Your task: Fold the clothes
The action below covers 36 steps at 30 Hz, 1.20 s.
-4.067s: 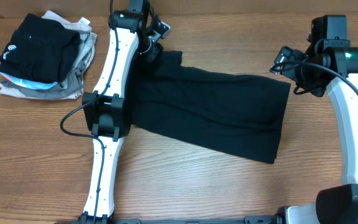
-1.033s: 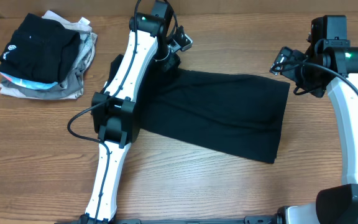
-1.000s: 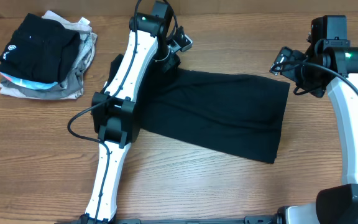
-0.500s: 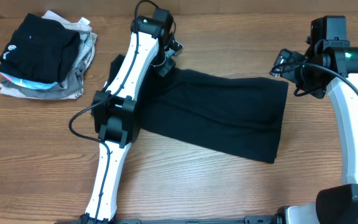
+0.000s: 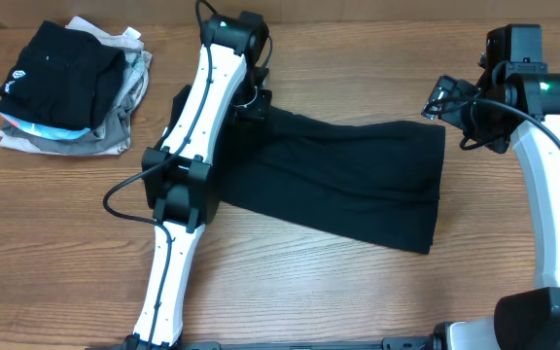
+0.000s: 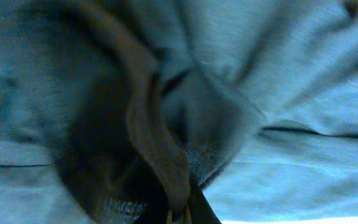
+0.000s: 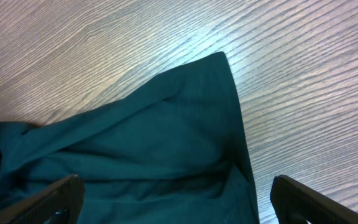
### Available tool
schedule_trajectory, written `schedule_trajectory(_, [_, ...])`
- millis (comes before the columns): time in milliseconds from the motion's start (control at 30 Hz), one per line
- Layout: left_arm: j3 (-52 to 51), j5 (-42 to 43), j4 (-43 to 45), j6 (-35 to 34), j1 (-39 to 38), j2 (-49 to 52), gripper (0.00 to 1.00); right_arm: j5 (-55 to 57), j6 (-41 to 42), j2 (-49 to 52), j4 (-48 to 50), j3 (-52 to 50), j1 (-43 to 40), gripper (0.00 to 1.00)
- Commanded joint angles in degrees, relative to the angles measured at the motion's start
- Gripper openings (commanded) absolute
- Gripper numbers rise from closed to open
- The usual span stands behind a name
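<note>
The clothes, one large black shirt (image 5: 358, 180), lie spread across the middle of the wooden table. My left gripper (image 5: 254, 100) is shut on the shirt's far edge near its left end. In the left wrist view the shirt (image 6: 291, 93) fills the frame, with a bunched ridge of cloth running down into the gripper (image 6: 179, 216). My right gripper (image 5: 439, 97) hovers open by the shirt's far right corner. In the right wrist view that gripper (image 7: 176, 186) stands wide over the shirt corner (image 7: 166, 137), nothing between its fingers (image 7: 48, 199).
A stack of folded garments (image 5: 66, 87) sits at the far left, a black one with a round white logo on top of grey and white ones. The left arm (image 5: 188, 146) lies over the shirt's left part. Bare wooden table (image 5: 358, 301) runs along the front.
My left gripper closed on the shirt's far edge and moved toward the front. The shirt's far right corner slid a little left. The right arm stayed still.
</note>
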Motion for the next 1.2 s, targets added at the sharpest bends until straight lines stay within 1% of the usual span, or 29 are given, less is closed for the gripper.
schedule_trajectory(0, [1.0, 5.9, -0.3, -2.0, -2.8, -2.7, 0.04, -0.3, -0.3, 0.3, 0.3, 0.3, 0.0, 1.0])
schedule_trajectory(133, [-0.1, 5.8, -0.3, -1.9, -5.7, -2.7, 0.04, -3.9, -0.3, 1.6, -0.1, 0.3, -0.1, 1.0])
schedule_trajectory(300, [-1.9, 0.7, -0.3, -2.0, -7.8, -2.7, 0.04, -4.0, -0.2, 6.3, 1.4, 0.3, -0.1, 1.0])
schedule_trajectory(400, [-2.2, -1.5, -0.3, -2.1, -7.7, -2.7, 0.04, -4.0, -0.1, 10.4, 3.9, 0.3, -0.4, 1.0])
schedule_trajectory(633, [-2.2, -1.5, -0.3, -2.6, -5.6, -2.7, 0.04, -1.3, 0.4, 17.3, 13.0, 0.3, -2.4, 1.0])
schedule_trajectory(733, [-2.2, -1.5, -0.3, -4.0, -4.5, -2.7, 0.04, 1.9, 3.6, 20.0, 13.9, 0.3, -3.2, 0.99])
schedule_trajectory(833, [-2.2, 0.9, -0.3, -6.6, -3.4, -2.7, 0.04, 2.2, 7.6, 22.2, 13.2, 0.3, -3.8, 0.98])
schedule_trajectory(1067, [-2.2, 10.2, -0.3, -5.6, -4.8, -2.7, 0.04, 1.6, 8.5, 22.4, 12.9, 0.3, -3.9, 0.99])
schedule_trajectory(1133, [-2.2, 10.6, -0.3, -5.6, -5.8, -2.7, 0.08, 1.4, 9.4, 22.4, 12.7, 0.3, -3.9, 0.99])
schedule_trajectory(1167, [-2.2, 10.6, -0.3, -5.6, -6.4, -2.7, 0.15, 1.0, 9.4, 22.4, 12.7, 0.3, -4.1, 1.0])
